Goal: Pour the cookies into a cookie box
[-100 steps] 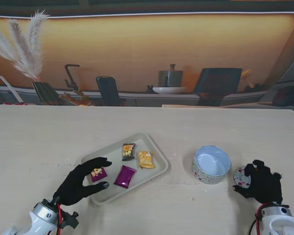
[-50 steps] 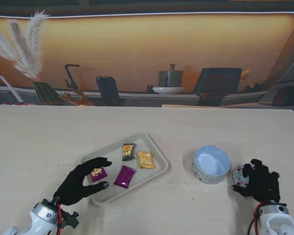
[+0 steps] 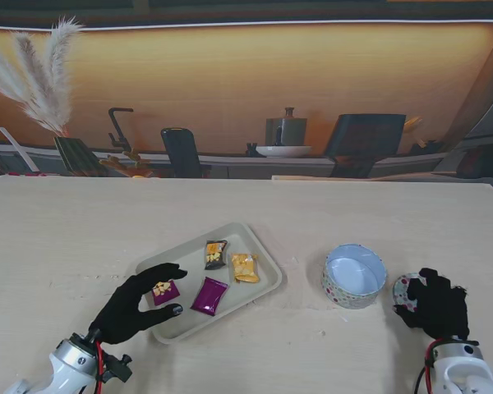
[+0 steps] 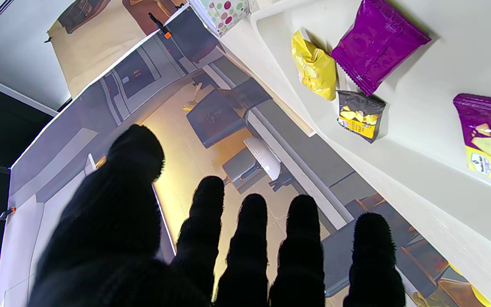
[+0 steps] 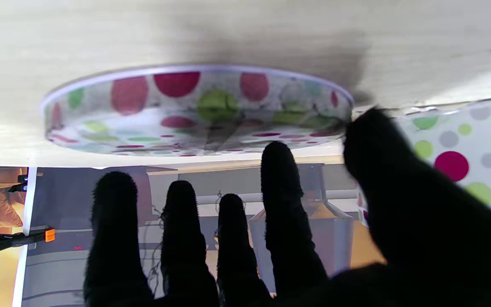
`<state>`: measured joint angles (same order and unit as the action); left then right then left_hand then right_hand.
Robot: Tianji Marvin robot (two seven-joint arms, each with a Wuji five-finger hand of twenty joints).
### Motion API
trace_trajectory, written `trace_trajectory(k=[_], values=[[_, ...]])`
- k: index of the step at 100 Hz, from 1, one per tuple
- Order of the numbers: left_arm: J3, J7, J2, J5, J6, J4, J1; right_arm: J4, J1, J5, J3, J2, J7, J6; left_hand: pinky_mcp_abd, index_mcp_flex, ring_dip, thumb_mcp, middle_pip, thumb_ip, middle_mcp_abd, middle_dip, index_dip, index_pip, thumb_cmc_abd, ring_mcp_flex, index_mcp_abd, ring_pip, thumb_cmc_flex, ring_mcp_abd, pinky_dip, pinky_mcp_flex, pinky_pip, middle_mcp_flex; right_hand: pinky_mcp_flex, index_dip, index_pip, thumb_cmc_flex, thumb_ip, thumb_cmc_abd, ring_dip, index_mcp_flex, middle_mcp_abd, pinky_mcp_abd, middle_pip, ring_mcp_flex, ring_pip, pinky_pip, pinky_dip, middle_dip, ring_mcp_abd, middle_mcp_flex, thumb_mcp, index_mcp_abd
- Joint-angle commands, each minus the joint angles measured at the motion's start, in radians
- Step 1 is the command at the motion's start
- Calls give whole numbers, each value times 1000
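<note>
Cookie packets, 4 small foil ones, lie in the shallow beige rectangular tray (image 3: 261, 261) at the table's middle: a purple one (image 3: 209, 295), a second purple one with yellow print (image 3: 164, 290), a black-and-yellow one (image 3: 215, 254) and a yellow one (image 3: 245, 268). To the tray's right, well apart, stands the open round polka-dot cookie box (image 3: 354, 275), its white inside showing, with its flat polka-dot lid (image 3: 405, 290) on the table just beside it. The black-gloved left hand (image 3: 137, 304) hovers over the tray's near-left corner with fingers spread and holding nothing, while the black-gloved right hand (image 3: 436, 304) sits over the lid, fingers (image 5: 280, 179) apart, thumb at its rim.
</note>
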<state>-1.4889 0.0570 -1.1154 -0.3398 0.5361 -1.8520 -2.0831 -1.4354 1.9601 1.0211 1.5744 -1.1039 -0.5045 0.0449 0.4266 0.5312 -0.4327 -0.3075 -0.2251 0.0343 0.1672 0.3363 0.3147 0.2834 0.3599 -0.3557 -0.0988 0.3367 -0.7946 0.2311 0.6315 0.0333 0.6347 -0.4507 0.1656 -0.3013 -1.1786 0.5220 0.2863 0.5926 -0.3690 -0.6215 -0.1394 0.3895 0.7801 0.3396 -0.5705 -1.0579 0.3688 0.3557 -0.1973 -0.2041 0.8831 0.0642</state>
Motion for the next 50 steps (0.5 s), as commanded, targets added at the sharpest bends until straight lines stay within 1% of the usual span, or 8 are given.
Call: trace_trajectory(k=[1, 8, 17, 19, 28, 30, 34, 50], values=[[0, -14, -6, -1, 2, -4, -7, 11, 12, -7, -6, -4, 29, 4, -11, 17, -19, 17, 5, -3, 0, 10, 11, 12, -23, -1, 15, 3, -20, -6, 15, -5, 16, -3, -24, 63, 78, 37, -46, -48, 12, -115, 12, -33, -11, -46, 19, -20, 18, -3, 35, 26, 66, 2], [-1, -13, -6, -2, 3, -3, -7, 11, 12, -4, -6, -4, 27, 2, -10, 17, -20, 16, 4, -2, -1, 10, 11, 12, -25, -1, 15, 4, -20, -5, 15, -4, 16, -4, -31, 74, 113, -2, -54, -53, 17, -137, 15, -41, -13, -50, 26, -8, 19, -4, 35, 22, 71, 6], [-1, -13, -6, -2, 4, -3, -7, 4, 16, -7, -3, -4, 31, -8, -11, 17, -20, 17, 4, -3, 1, 10, 11, 11, -22, -1, 15, 4, -21, -5, 15, -4, 16, -4, -42, 68, 181, -48, -79, -63, 22, -115, 17, -48, -30, -60, 35, 2, 23, -11, 38, 28, 74, 8], [-1, -13, -6, -2, 5, -3, -7, 1, 18, -5, -2, -4, 30, -9, -11, 18, -20, 17, 5, -2, 0, 10, 11, 11, -22, -2, 15, 4, -21, -5, 15, -4, 16, -3, -43, 31, 211, -64, -93, -67, 23, -114, 17, -48, -31, -60, 35, 6, 29, -12, 37, 29, 75, 7], [-2, -12, -6, -2, 6, -3, -7, -13, 24, -7, 5, -6, 20, -28, -11, 17, -20, 17, 5, -3, 0, 10, 11, 11, -23, 0, 16, 4, -19, -6, 15, -5, 16, -2, -49, -16, 259, -114, -159, -80, 27, -104, 17, -46, -31, -62, 41, 14, 33, -12, 37, 29, 82, 13], [-2, -12, -6, -2, 6, -3, -7, -17, 26, -8, 7, -7, 17, -33, -11, 17, -20, 17, 5, -3, 0, 10, 11, 12, -23, -1, 15, 4, -19, -5, 15, -5, 16, -3, -50, -75, 288, -119, -170, -83, 27, -106, 17, -46, -31, -63, 41, 16, 37, -12, 35, 29, 76, 12], [-3, -11, -6, -2, 6, -3, -8, -27, 30, -7, 12, -8, 12, -43, -11, 17, -20, 17, 5, -3, 1, 10, 11, 11, -23, 0, 15, 4, -19, -5, 15, -5, 16, -3, -50, -95, 299, -126, -175, -82, 27, -100, 17, -44, -31, -61, 41, 17, 39, -12, 33, 29, 73, 9], [-4, -9, -7, -3, 9, -3, -8, -87, 55, 4, 36, -11, -4, -80, -9, 16, -20, 17, 5, -3, 0, 10, 11, 11, -23, -1, 15, 4, -18, -5, 15, -4, 17, -4, -45, -104, 307, -138, -181, -86, 27, -80, 14, -39, -40, -53, 40, 12, 43, -16, 31, 10, 67, 5]])
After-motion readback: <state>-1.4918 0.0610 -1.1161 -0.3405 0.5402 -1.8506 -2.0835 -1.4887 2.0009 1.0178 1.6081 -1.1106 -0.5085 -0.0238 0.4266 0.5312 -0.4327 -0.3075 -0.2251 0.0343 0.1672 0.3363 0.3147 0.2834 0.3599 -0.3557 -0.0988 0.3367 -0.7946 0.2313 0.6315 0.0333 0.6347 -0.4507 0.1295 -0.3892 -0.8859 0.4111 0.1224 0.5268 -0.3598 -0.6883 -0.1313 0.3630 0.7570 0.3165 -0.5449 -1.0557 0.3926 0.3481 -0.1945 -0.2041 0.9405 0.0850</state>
